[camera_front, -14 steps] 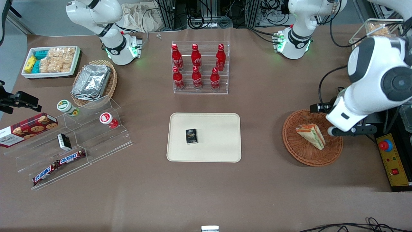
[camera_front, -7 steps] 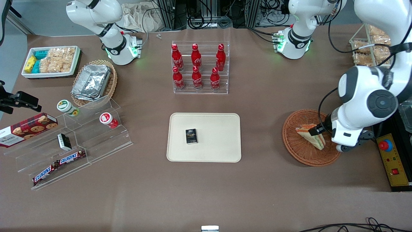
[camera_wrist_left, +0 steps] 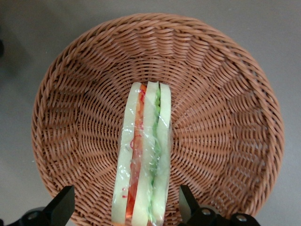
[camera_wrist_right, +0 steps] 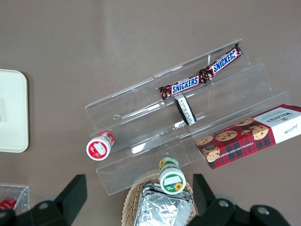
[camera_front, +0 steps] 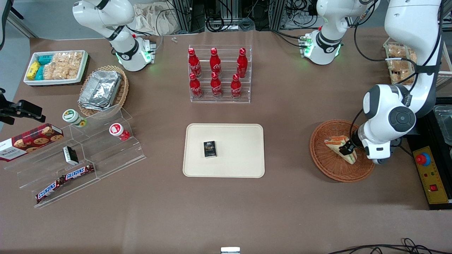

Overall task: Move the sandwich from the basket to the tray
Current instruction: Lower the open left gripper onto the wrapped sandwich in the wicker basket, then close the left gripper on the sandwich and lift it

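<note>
Even, fairly bright overhead light fills the front view; the brown table (camera_front: 226,211) shows soft, short shadows and no harsh glare. The foil containers (camera_front: 100,90) glint. In the left wrist view the basket (camera_wrist_left: 225,84) weave is sharp, while the pincer (camera_wrist_left: 126,212) fingertips look dark and slightly blurred.

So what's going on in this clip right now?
The working arm has its gripper down over the basket, open, with one finger on each side of the sandwich. The sandwich lies in the basket and has not been lifted. The tray sits mid-table, toward the parked arm from the basket, holding only a small dark box. The grasp looks about to happen; nothing has been carried over yet.
</note>
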